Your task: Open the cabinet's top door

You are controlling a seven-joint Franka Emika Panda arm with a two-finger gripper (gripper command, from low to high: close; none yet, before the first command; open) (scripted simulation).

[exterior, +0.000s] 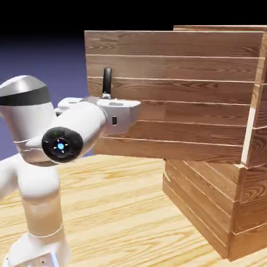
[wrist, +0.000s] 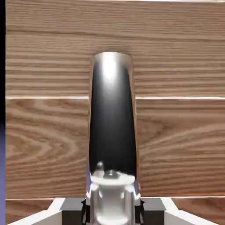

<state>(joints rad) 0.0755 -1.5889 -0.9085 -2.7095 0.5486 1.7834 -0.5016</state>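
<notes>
Cabinet: tall box of reddish-brown wood planks [exterior: 203, 208], located from 3 to 5 o'clock in the exterior view. Top door: large panel of horizontal reddish-brown planks [exterior: 182, 94], standing open. The door extends from its edge at the cabinet, near 2 o'clock, toward 10 o'clock. Door handle: black bar with a silver end [wrist: 112, 118], positioned at 11 o'clock in the exterior view and aligned 12-to-6 in the hand view, silver end at 6 o'clock.

Two-finger gripper, white with grey fingertips [wrist: 112, 212]: jaws closed on the silver end of the handle, one fingertip on each side. White robot arm [exterior: 39, 182]: rises from 7 o'clock in the exterior view, bends near 9 o'clock and reaches to the door face. Pale wood-grain table [exterior: 120, 208]: visible below the door, around 6 o'clock. Blue-violet backdrop [wrist: 2, 176]: visible at 8 o'clock in the hand view, beyond the door edge.
</notes>
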